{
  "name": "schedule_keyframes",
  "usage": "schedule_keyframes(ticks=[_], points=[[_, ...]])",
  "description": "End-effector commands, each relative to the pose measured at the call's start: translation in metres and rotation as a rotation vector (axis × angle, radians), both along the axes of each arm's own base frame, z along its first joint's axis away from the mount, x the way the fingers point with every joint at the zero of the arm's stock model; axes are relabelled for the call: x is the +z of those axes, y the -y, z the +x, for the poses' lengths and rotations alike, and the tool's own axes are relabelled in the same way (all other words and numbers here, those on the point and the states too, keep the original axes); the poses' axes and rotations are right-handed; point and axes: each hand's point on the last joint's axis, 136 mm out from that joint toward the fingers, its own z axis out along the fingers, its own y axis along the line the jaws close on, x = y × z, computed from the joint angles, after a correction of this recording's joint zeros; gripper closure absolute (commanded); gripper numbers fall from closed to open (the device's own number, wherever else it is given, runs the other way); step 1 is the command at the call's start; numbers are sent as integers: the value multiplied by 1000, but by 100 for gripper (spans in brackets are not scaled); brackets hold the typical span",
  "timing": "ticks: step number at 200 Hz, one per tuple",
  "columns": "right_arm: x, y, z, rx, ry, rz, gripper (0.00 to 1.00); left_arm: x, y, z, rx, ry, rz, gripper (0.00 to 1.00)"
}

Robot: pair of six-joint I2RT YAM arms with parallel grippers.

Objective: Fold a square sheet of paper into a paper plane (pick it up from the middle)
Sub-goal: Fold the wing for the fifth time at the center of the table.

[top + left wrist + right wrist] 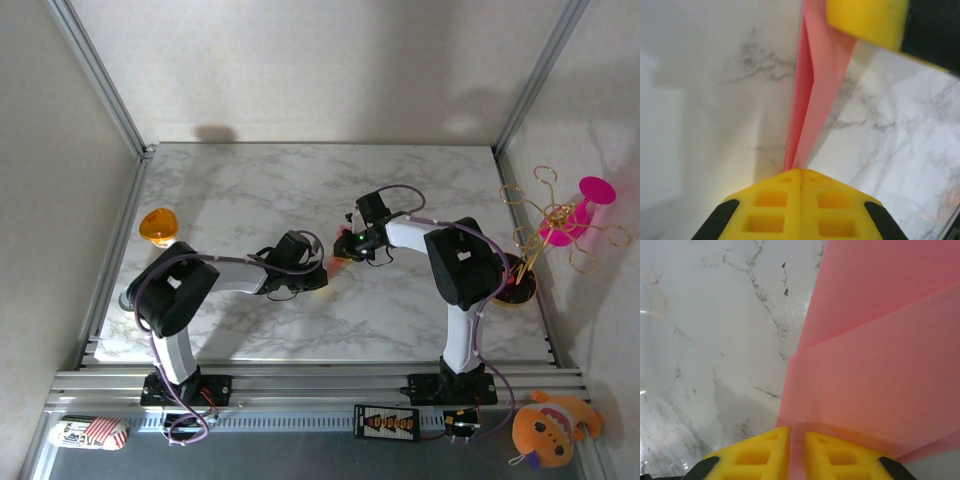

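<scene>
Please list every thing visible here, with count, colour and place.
paper: 1, salmon pink, creased, held by both grippers over table middle
disc: 1, orange, table's left edge
toy: 1, magenta with gold wire, right of table
plush: 1, orange, near right corner
packet: 1, white with red stripes, near left corner
board: 1, black and orange, between arm bases
table: 1, white marble
left gripper: 1, yellow, shut on paper
right gripper: 1, yellow, shut on paper

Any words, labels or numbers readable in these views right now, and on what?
No text is legible.
Black box at the near edge: orange marks, too small to read.
White packet at lower left: red-striped print, too blurred.
Pink paper: no print visible.
</scene>
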Motion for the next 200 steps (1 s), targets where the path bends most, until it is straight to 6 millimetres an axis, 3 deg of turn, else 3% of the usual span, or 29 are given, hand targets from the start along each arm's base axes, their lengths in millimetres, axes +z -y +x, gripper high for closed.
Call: schedule_keyframes(ticks=[1, 45, 69, 115, 171, 200], points=[[-73, 55, -19, -60, -89, -310, 81, -14, -28, -33, -72, -85, 137, 98], [-71, 53, -19, -59, -87, -305, 81, 56, -3, 7, -36, 115, 21, 98], [-70, 51, -19, -59, -85, -298, 81, 71, 10, 29, 22, 171, -49, 98], [-68, 50, -18, -59, -85, -287, 81, 53, 26, 50, 78, 143, -88, 100], [-64, 45, -15, -61, -75, -263, 81, 15, 23, 47, 94, 73, -28, 100], [-60, 42, -13, -60, -69, -249, 81, 8, 21, 48, 108, 67, -6, 100]])
